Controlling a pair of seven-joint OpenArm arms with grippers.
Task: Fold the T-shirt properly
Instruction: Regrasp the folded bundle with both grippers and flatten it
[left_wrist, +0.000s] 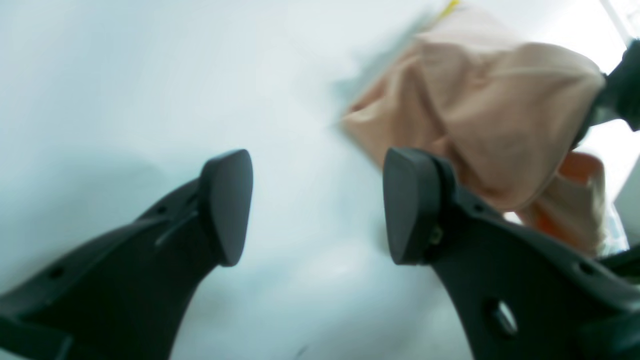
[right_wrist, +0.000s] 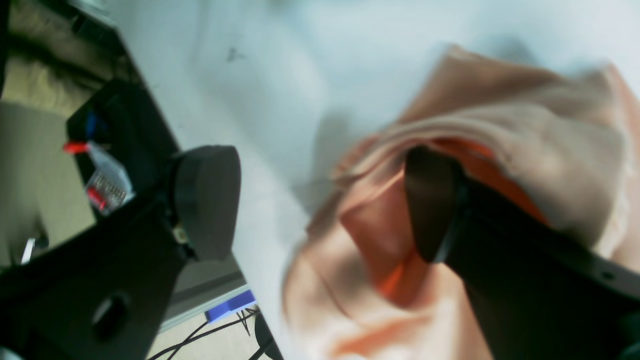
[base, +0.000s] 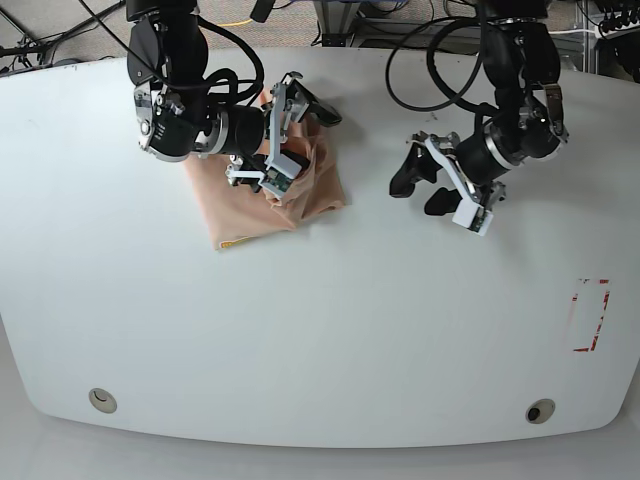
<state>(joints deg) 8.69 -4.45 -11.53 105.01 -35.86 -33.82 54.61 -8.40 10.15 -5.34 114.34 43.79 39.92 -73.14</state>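
Observation:
The T-shirt (base: 250, 215) lies as a peach, loosely folded bundle on the white table (base: 330, 330), at the back left in the base view. My right gripper (base: 312, 150) hangs over its right part, open wide. In the right wrist view this gripper (right_wrist: 320, 200) has one finger tucked into a fold of the T-shirt (right_wrist: 525, 135) and the other over bare table. My left gripper (base: 418, 195) stands open over bare table to the right of the shirt. The left wrist view shows that gripper (left_wrist: 317, 205) empty, with the T-shirt (left_wrist: 490, 115) beyond it.
A red-and-white marking (base: 590, 315) sits near the table's right edge. Two round holes (base: 100, 400) (base: 540, 410) lie along the front edge. Cables (base: 420, 70) trail over the back of the table behind both arms.

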